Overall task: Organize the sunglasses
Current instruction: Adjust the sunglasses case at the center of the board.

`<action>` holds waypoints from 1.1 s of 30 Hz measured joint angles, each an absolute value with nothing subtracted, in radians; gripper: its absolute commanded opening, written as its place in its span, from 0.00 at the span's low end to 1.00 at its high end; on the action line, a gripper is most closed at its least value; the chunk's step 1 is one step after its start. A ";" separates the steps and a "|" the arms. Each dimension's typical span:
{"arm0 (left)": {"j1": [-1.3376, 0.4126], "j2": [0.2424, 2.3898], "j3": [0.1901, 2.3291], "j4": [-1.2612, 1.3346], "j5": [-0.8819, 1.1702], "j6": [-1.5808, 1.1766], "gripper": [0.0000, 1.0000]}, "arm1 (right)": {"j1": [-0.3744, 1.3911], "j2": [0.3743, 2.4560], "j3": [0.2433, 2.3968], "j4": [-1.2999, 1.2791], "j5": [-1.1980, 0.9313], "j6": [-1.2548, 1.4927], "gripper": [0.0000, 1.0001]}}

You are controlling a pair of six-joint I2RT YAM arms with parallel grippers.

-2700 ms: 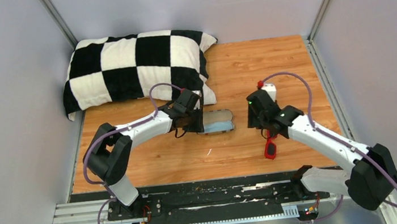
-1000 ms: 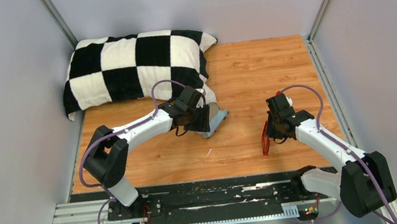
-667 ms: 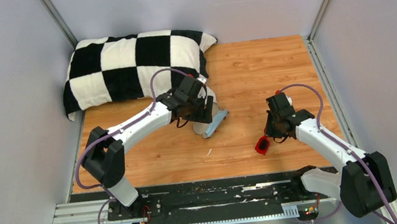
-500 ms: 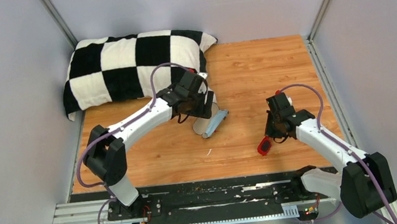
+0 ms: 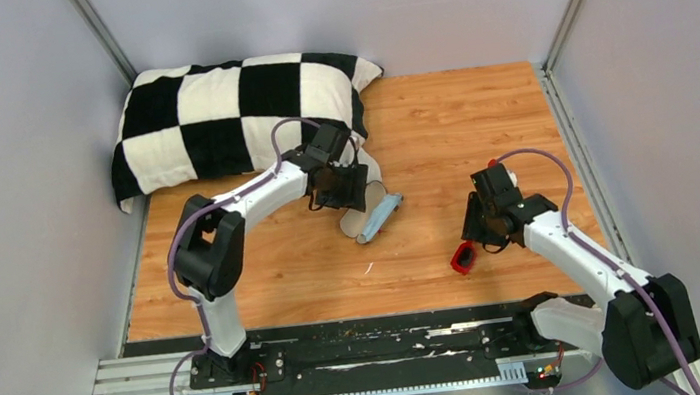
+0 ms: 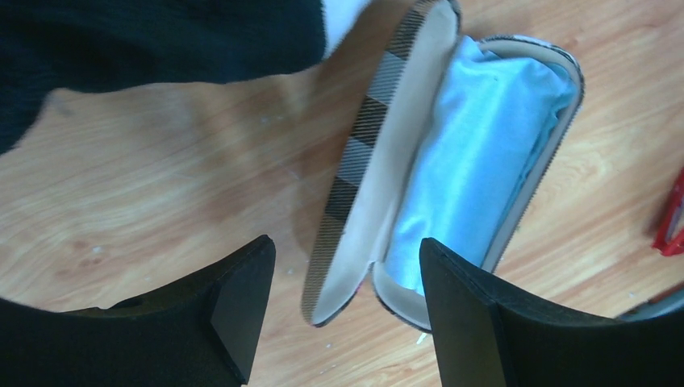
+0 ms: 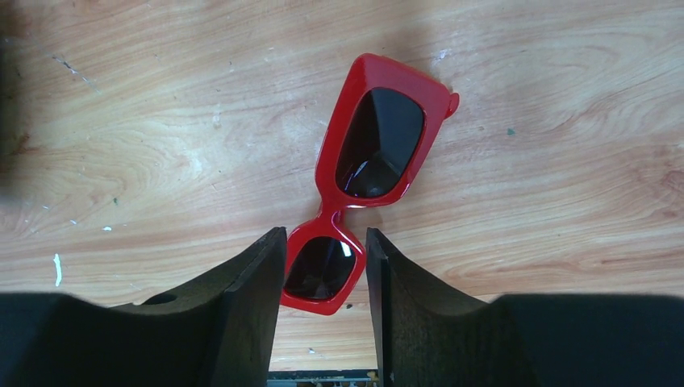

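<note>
The sunglasses [image 7: 373, 145], red-framed with dark lenses, lie flat on the wooden table [image 7: 161, 105]. My right gripper [image 7: 325, 242] is open, its fingers closely flanking the near lens. From above, the sunglasses [image 5: 462, 257] sit just left of the right gripper [image 5: 472, 241]. The grey plaid case [image 6: 359, 137] lies open with the light blue cloth [image 6: 476, 161] inside. My left gripper [image 6: 343, 306] is open, and the case's near end sits between its fingers without touching them. From above, the left gripper [image 5: 352, 195] hovers by the case [image 5: 371, 219].
A black-and-white checked pillow [image 5: 235, 116] fills the back left corner, right behind the left gripper. Grey walls close in the left, right and back of the table. The arms' black base rail [image 5: 364, 347] runs along the near edge.
The right gripper laid the sunglasses down from upright to flat, and its jaws closed and are now reopening. The left arm's elbow swung right while its gripper opened wider and drew back from the case.
</note>
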State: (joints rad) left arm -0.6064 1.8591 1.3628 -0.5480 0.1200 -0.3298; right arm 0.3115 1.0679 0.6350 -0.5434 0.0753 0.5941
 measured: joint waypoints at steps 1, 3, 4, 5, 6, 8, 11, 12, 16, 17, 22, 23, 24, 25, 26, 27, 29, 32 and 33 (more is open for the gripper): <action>-0.608 1.867 1.363 -0.544 0.143 -0.332 0.71 | 0.311 1.062 0.635 -0.543 0.076 0.595 0.48; -0.612 1.877 1.356 -0.533 0.179 -0.340 0.71 | 0.311 1.053 0.635 -0.543 0.078 0.599 0.49; -0.615 1.877 1.348 -0.524 0.193 -0.347 0.71 | 0.309 1.053 0.635 -0.543 0.078 0.602 0.49; -0.616 1.877 1.338 -0.517 0.204 -0.351 0.70 | 0.307 1.053 0.635 -0.543 0.078 0.603 0.49; -0.619 1.877 1.323 -0.503 0.215 -0.357 0.70 | 0.304 1.053 0.635 -0.543 0.078 0.604 0.49; -0.628 1.877 1.291 -0.481 0.236 -0.374 0.70 | 0.300 1.054 0.635 -0.543 0.078 0.606 0.49; -0.645 1.876 1.262 -0.472 0.255 -0.389 0.70 | 0.299 1.055 0.637 -0.544 0.078 0.609 0.50; -0.653 1.876 1.259 -0.472 0.260 -0.395 0.70 | 0.299 1.055 0.638 -0.544 0.078 0.610 0.50; -0.666 1.868 1.249 -0.463 0.270 -0.404 0.70 | 0.299 1.052 0.643 -0.546 0.079 0.611 0.52; -0.667 1.864 1.247 -0.462 0.270 -0.405 0.70 | 0.299 1.049 0.643 -0.547 0.079 0.612 0.52; -0.669 1.826 1.242 -0.457 0.264 -0.414 0.70 | 0.294 1.040 0.643 -0.551 0.083 0.622 0.53; -0.669 1.817 1.238 -0.454 0.261 -0.416 0.70 | 0.291 1.040 0.643 -0.552 0.083 0.629 0.53; -0.669 1.802 1.232 -0.450 0.257 -0.419 0.70 | 0.288 1.040 0.643 -0.554 0.083 0.636 0.53; -0.669 1.789 1.225 -0.450 0.252 -0.420 0.70 | 0.284 1.040 0.643 -0.556 0.084 0.644 0.54; -0.669 1.778 1.221 -0.450 0.248 -0.422 0.70 | 0.282 1.040 0.643 -0.558 0.084 0.654 0.56; -0.669 1.769 1.217 -0.450 0.244 -0.423 0.70 | 0.279 1.040 0.643 -0.559 0.083 0.664 0.58; -0.669 1.760 1.214 -0.450 0.238 -0.424 0.70 | 0.276 1.038 0.643 -0.563 0.083 0.686 0.59; -0.669 1.757 1.210 -0.450 0.233 -0.424 0.70 | 0.274 1.033 0.642 -0.565 0.082 0.718 0.60; -0.669 1.757 1.207 -0.450 0.231 -0.426 0.70 | 0.273 1.032 0.641 -0.564 0.081 0.728 0.60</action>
